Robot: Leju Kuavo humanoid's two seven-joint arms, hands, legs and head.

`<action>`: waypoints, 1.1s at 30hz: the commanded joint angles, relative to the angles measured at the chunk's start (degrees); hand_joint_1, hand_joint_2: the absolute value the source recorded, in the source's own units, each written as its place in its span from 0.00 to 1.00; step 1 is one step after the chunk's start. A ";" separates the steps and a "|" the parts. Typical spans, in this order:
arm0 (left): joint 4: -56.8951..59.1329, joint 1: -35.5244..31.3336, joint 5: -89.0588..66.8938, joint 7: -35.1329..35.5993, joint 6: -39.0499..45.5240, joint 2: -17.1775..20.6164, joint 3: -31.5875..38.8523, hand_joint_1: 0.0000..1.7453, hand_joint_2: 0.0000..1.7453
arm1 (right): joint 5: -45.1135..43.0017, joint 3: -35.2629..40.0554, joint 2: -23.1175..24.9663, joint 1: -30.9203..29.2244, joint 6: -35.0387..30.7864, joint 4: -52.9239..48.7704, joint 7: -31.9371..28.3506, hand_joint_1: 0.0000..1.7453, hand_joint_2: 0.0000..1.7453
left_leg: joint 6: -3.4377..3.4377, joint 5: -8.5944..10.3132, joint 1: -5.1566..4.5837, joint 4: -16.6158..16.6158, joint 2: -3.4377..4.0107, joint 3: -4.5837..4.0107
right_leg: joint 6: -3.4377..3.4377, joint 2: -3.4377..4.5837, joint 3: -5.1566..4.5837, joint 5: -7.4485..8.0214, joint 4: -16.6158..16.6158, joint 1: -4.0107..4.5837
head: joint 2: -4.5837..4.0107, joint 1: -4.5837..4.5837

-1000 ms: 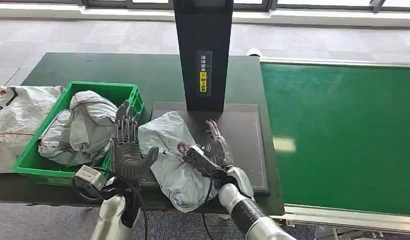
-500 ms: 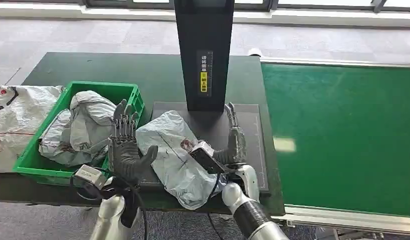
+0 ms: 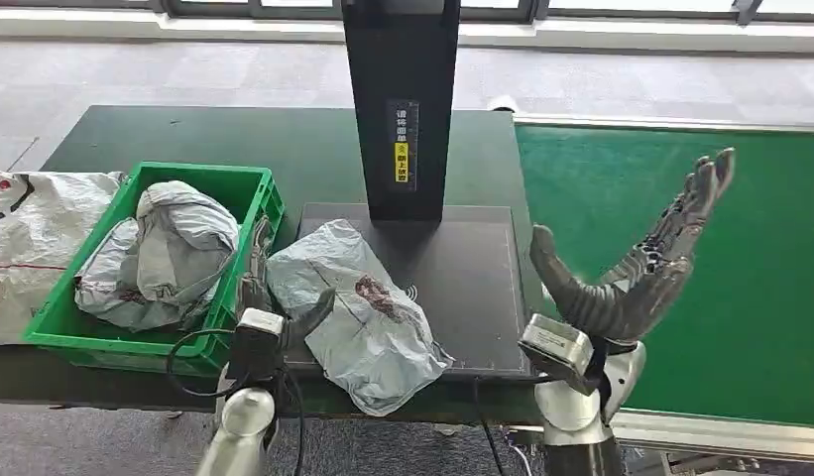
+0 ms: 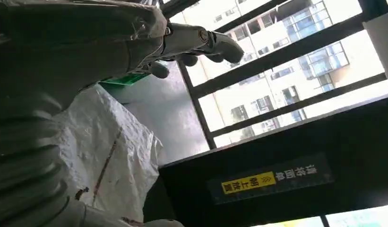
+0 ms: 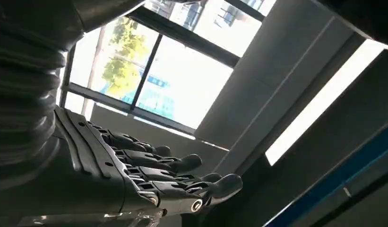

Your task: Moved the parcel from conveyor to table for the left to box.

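The grey plastic parcel lies crumpled on the black scale plate in the head view, its near end hanging over the table edge. My left hand sits low between the green crate and the parcel's left edge, fingers up and apart, thumb against the bag. In the left wrist view its fingers stretch out above the pale parcel and grip nothing. My right hand is raised off the parcel, above the conveyor's near left edge, fingers spread and empty; in the right wrist view its fingers are extended.
A green crate holding grey parcels stands left of the plate, with a white sack beyond it. A tall black scanner post rises at the plate's back. The green conveyor runs along the right.
My right hand has come off the parcel and swung up and right over the conveyor edge. My left hand has dropped lower beside the parcel. The parcel stays on the plate.
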 commanded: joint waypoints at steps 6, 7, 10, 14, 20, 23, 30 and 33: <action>12.93 -6.26 -6.70 3.78 3.05 -1.10 -1.95 0.00 1.00 | -0.40 -0.81 0.59 5.92 0.35 -9.65 -0.35 0.00 1.00 | 0.03 0.03 0.05 -0.05 -0.32 0.06 | 0.00 -0.31 0.18 -0.06 -0.08 0.03 | 0.00 0.00; 13.93 -6.63 -8.38 4.57 3.05 -0.87 -2.45 0.00 1.00 | -0.42 -0.67 0.59 5.96 0.35 -9.89 -0.35 0.00 1.00 | 0.05 0.05 0.05 -0.12 -0.44 0.14 | 0.00 -0.42 0.31 -0.08 -0.16 0.04 | 0.00 0.00; 18.37 -8.39 -14.28 7.57 1.97 -0.69 -4.69 0.00 1.00 | -0.59 -0.51 0.59 5.77 0.35 -9.58 -0.35 0.00 1.00 | 0.03 0.06 0.01 -0.15 -0.41 0.17 | 0.00 -0.38 0.30 -0.08 -0.14 -0.01 | 0.00 0.00; 18.37 -8.39 -14.28 7.57 1.97 -0.69 -4.69 0.00 1.00 | -0.59 -0.51 0.59 5.77 0.35 -9.58 -0.35 0.00 1.00 | 0.03 0.06 0.02 -0.13 -0.37 0.15 | 0.00 -0.34 0.29 -0.05 -0.13 0.00 | 0.00 0.00; 19.95 -9.02 -15.61 8.23 1.27 -0.61 -5.19 0.00 1.00 | -0.66 -0.48 0.59 5.57 0.35 -9.19 -0.35 0.00 1.00 | 0.02 0.03 0.03 -0.07 -0.26 0.12 | 0.00 -0.24 0.21 -0.05 -0.07 0.01 | 0.00 0.00; 22.61 -9.84 -17.63 8.86 -0.24 -0.73 -6.31 0.00 1.00 | -0.79 -0.29 0.59 5.38 0.35 -8.65 -0.35 0.00 1.00 | 0.02 0.04 0.02 -0.11 -0.31 0.16 | 0.00 -0.28 0.27 -0.05 -0.10 0.01 | 0.00 0.00; 33.35 -12.62 -23.80 9.23 -2.50 -1.49 -9.71 0.00 1.00 | -0.86 -0.16 0.59 5.24 0.35 -6.78 -0.35 0.00 1.00 | 0.03 0.02 0.03 -0.07 -0.22 0.15 | 0.01 -0.20 0.27 -0.03 -0.09 0.01 | 0.00 0.00; 35.19 -13.12 -24.54 9.73 -2.36 -1.49 -10.23 0.00 1.00 | -0.86 -0.28 0.59 5.46 0.35 -6.74 -0.35 0.00 1.00 | 0.02 0.03 0.01 -0.10 -0.22 0.15 | 0.01 -0.20 0.26 -0.03 -0.09 -0.02 | 0.00 0.00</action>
